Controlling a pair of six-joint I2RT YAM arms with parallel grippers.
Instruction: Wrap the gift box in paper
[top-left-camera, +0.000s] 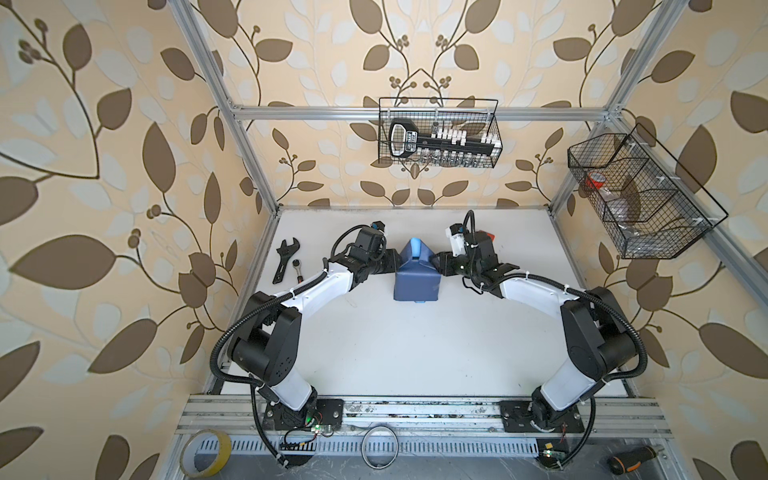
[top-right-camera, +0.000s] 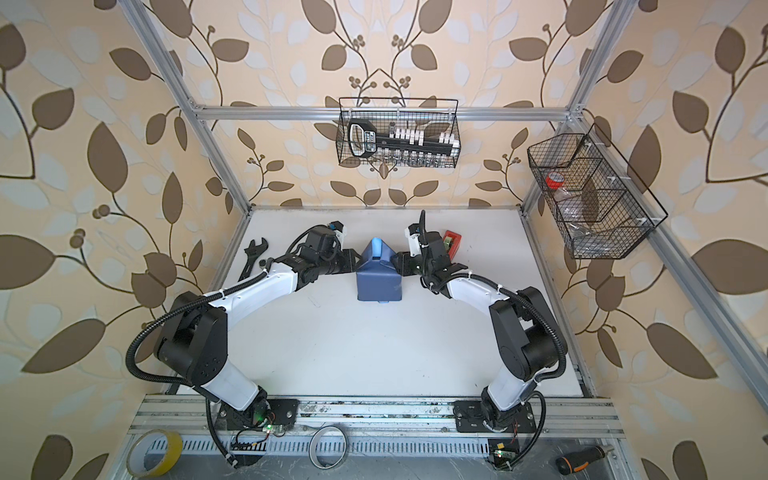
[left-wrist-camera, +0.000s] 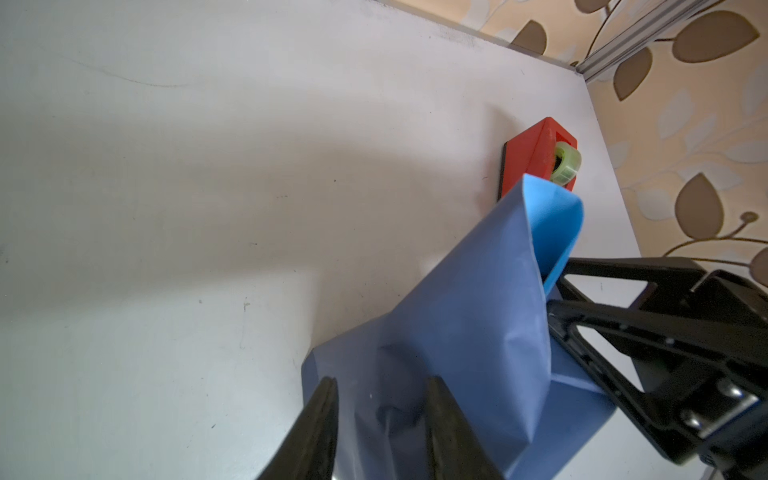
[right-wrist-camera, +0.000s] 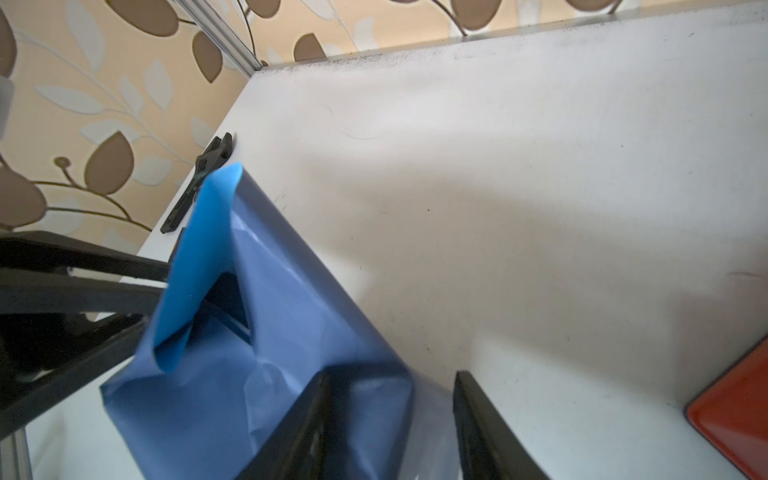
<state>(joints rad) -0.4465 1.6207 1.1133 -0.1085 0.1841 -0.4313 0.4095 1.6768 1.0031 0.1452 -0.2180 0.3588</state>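
Observation:
The paper (top-left-camera: 415, 284) (top-right-camera: 379, 284) is folded round a box-shaped bundle mid-table, slate-blue side out. At its far end a flap (top-left-camera: 415, 248) stands up and shows its sky-blue face (left-wrist-camera: 552, 232) (right-wrist-camera: 195, 266). The gift box is hidden inside the paper. My left gripper (top-left-camera: 396, 266) (left-wrist-camera: 380, 386) is at the bundle's left far corner, jaws apart, with creased paper between its fingers (left-wrist-camera: 326, 399). My right gripper (top-left-camera: 443, 268) (right-wrist-camera: 390, 378) meets the right far corner, jaws apart. One of its fingers (right-wrist-camera: 316, 399) lies on the paper; the other stands over bare table.
A red tape dispenser (top-right-camera: 451, 243) (left-wrist-camera: 540, 153) sits behind the right arm. A black wrench (top-left-camera: 284, 259) and a ratchet (top-left-camera: 297, 268) lie at the table's left edge. Wire baskets (top-left-camera: 438, 133) (top-left-camera: 640, 195) hang on the frame. A yellow tape roll (top-left-camera: 205, 453) and a screwdriver (top-left-camera: 631, 459) lie in front.

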